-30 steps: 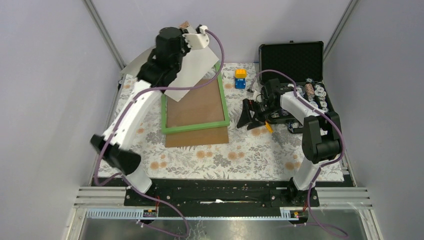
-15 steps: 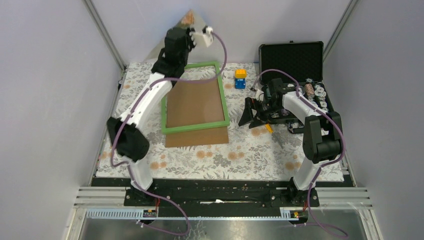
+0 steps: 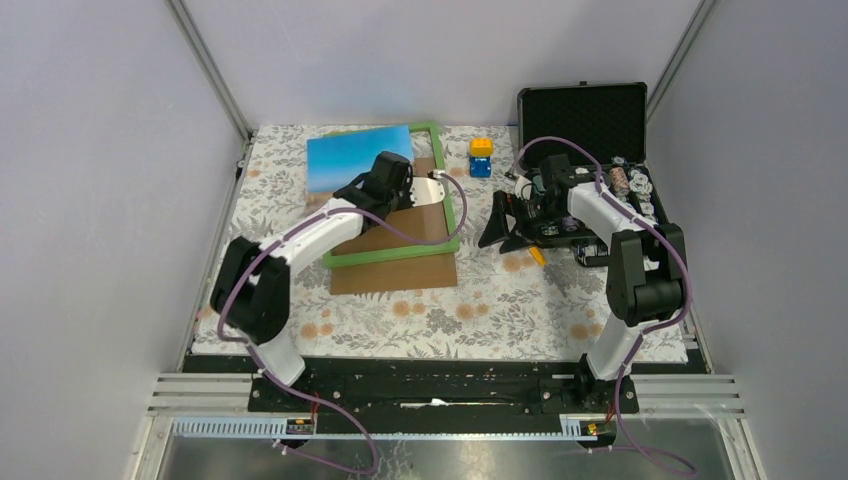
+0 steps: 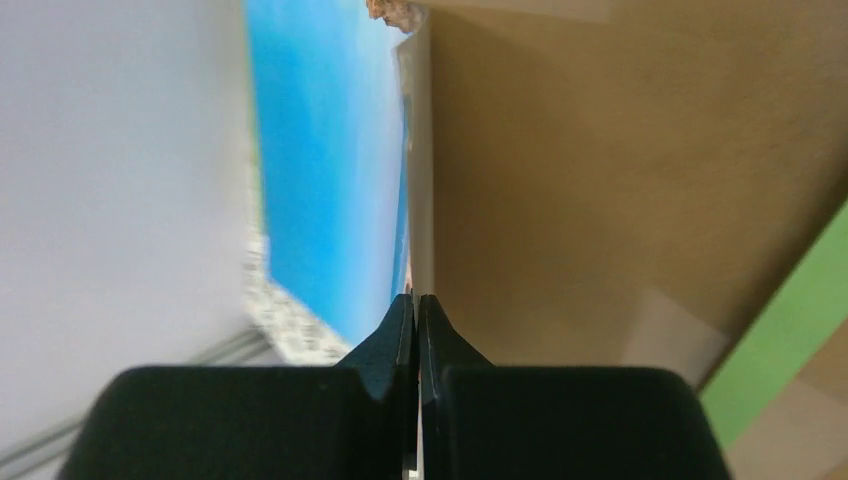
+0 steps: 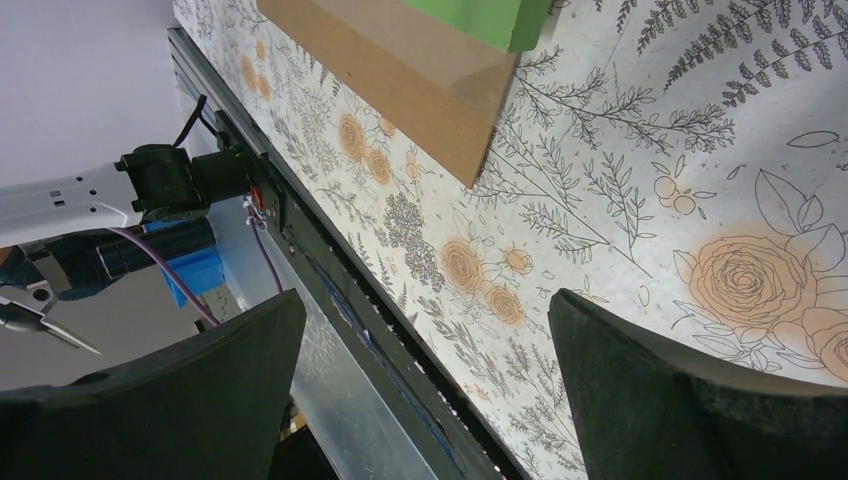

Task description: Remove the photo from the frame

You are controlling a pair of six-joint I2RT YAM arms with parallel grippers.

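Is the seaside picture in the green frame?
Out. The blue seaside photo overlaps a corner of the green frame, pinched by the left gripper.

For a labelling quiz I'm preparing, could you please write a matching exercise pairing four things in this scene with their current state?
Things:
1. the photo
2. the frame
3. black case
4. right gripper

States:
A. jaws wide apart, holding nothing
B. lid raised, at the table's far right
C. pinched at its edge by the left gripper
D. lying flat, green border up

Pairs: 1-C, 2-D, 3-B, 4-A
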